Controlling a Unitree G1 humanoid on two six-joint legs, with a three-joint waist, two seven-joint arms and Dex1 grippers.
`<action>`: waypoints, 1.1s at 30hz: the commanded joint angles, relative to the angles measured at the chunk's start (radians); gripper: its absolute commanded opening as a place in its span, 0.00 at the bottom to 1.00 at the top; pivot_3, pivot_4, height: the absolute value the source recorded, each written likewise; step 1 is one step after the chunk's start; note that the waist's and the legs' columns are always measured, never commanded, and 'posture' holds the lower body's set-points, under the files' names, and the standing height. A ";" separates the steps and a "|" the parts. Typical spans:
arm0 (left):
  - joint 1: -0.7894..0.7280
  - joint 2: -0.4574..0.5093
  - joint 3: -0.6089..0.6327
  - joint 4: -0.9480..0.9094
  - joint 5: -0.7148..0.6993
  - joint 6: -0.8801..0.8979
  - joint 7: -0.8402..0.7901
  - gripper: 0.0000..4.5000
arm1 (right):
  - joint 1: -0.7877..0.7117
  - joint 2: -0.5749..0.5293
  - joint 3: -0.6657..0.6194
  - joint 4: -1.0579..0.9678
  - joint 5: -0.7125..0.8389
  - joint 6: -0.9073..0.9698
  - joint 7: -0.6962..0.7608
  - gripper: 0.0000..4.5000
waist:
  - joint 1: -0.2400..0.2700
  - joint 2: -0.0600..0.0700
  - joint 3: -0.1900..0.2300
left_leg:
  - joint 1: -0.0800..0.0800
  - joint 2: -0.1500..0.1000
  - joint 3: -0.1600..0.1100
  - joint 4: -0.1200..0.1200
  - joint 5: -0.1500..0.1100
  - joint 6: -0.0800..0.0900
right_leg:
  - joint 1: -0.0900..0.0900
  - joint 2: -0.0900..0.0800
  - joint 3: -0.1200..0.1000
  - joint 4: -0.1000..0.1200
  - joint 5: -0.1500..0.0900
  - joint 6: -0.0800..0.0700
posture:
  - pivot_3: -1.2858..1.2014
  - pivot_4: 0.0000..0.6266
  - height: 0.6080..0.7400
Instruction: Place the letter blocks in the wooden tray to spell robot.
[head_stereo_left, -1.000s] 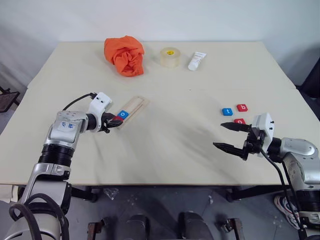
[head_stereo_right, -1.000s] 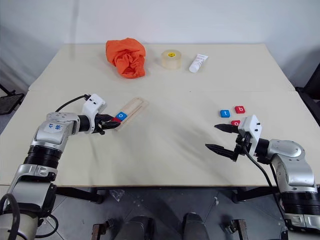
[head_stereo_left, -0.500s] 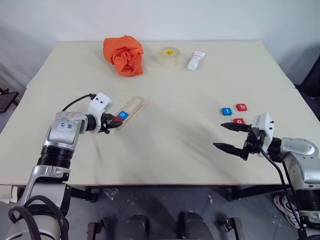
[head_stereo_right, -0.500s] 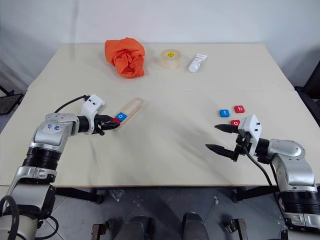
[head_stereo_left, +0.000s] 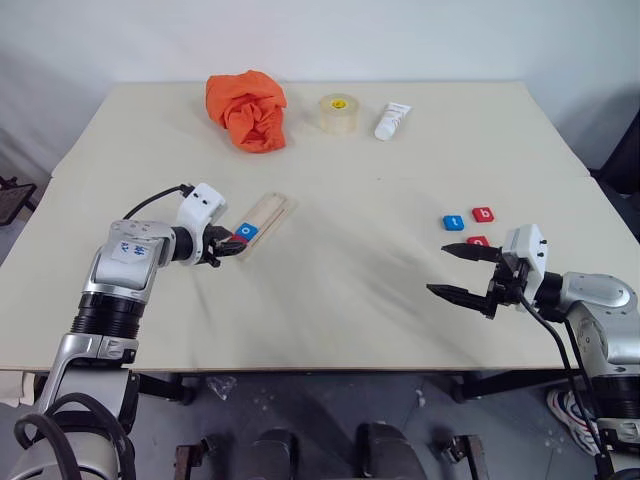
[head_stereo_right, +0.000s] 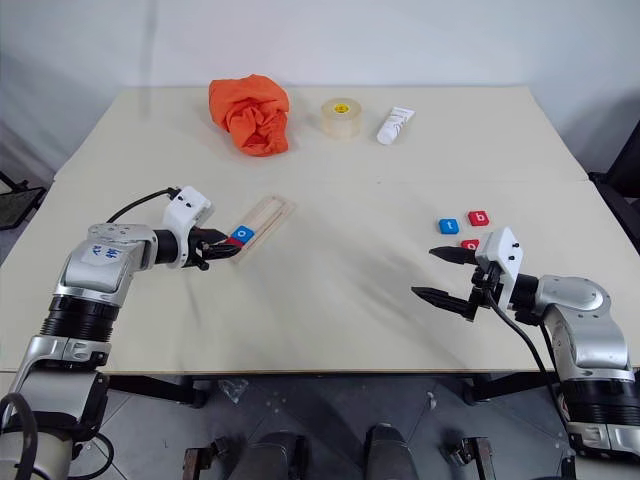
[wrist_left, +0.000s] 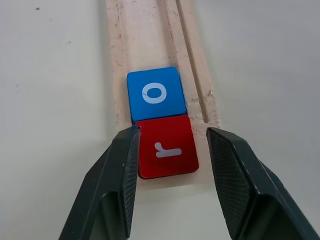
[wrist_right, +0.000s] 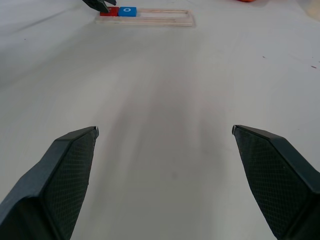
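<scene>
The wooden tray (head_stereo_left: 270, 208) lies slantwise at the table's left centre. At its near end sit a red r block (wrist_left: 166, 147) and, touching it, a blue o block (wrist_left: 156, 93). My left gripper (wrist_left: 171, 131) is open around the red r block, one finger on each side, with the block flat in the tray. To the right lie a blue t block (head_stereo_left: 454, 222), a red b block (head_stereo_left: 484, 214) and a red o block (head_stereo_left: 478, 241), the last partly behind my right hand. My right gripper (head_stereo_left: 437, 270) hovers open and holds nothing, just in front of those three.
Along the far side of the table sit a crumpled orange cloth (head_stereo_left: 248, 108), a roll of clear tape (head_stereo_left: 340, 113) and a white tube (head_stereo_left: 393, 121). Bare tabletop stretches between the tray and the right-hand blocks.
</scene>
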 joint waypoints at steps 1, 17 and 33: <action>-0.031 0.020 0.022 -0.067 -0.022 0.023 -0.009 0.49 | -0.009 -0.018 -0.009 -0.005 0.011 0.002 0.009 1.00 | 0.000 0.000 0.000 | 0.000 0.000 0.000 0.000 0.000 0.000 | 0.000 0.000 0.000 0.000 0.000 0.000 | 0.52 0.24 1.00; -0.093 0.057 -0.016 -0.159 -0.051 0.206 -0.023 0.99 | -0.052 -0.014 0.006 0.042 -0.002 -0.009 0.022 1.00 | -0.001 -0.001 0.000 | 0.000 0.000 0.000 0.000 0.000 0.000 | 0.000 0.000 0.000 0.000 0.000 0.000 | 0.52 0.24 1.00; -0.200 -0.076 -0.116 0.196 0.034 0.078 0.068 0.99 | -0.091 -0.008 0.031 0.068 -0.009 -0.011 0.030 1.00 | 0.000 -0.001 0.001 | -0.001 0.000 0.000 0.001 0.000 0.000 | -0.001 0.001 -0.001 0.003 0.000 0.000 | 0.52 0.24 1.00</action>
